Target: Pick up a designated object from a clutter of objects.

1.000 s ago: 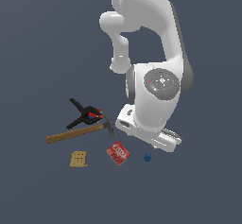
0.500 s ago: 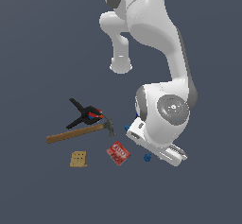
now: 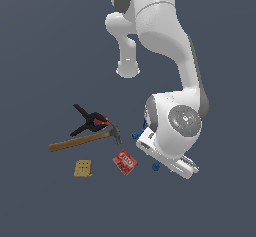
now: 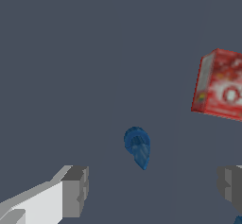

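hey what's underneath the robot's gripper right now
The tiny blue lump lies on the bare floor beneath the open gripper, between its two fingers and apart from both. In the exterior view that spot shows in the open.

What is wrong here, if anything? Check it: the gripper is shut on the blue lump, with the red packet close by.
One thing is wrong: the gripper is open, not shut on the blue lump. The wrist view shows its fingers spread wide, and the lump lies free, touching neither. The red packet is close by, as you said.
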Available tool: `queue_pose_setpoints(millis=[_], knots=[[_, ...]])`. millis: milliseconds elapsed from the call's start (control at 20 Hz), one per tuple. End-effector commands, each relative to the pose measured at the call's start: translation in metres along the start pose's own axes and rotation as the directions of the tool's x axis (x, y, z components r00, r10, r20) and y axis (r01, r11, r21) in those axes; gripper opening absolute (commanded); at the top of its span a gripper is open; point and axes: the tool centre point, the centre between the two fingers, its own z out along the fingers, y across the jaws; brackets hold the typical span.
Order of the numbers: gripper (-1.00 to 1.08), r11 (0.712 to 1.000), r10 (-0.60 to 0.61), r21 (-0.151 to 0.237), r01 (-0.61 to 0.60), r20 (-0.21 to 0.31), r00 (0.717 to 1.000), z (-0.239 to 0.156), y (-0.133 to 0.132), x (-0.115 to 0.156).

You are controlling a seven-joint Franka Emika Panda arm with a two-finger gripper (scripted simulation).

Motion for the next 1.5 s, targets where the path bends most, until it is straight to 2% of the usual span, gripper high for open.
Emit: queue_pose_setpoints(millis=[0,400,700,750,1450], knots=[[1.0,1.0,0.001,0.0,-0.001,0.0,1.0,0.005,0.0,0.0],[1.0,1.0,0.003,0.0,-0.003,0.0,1.0,0.045,0.0,-0.001],[1.0,1.0,0.004,0.0,-0.004,-0.001,1.0,0.049,-0.001,0.0],[-1.0,1.0,0.004,0.0,-0.004,-0.001,1.0,0.049,-0.001,0.0],[-1.0,1.0,0.004,0.0,-0.004,-0.001,1.0,0.046,0.002,0.001]])
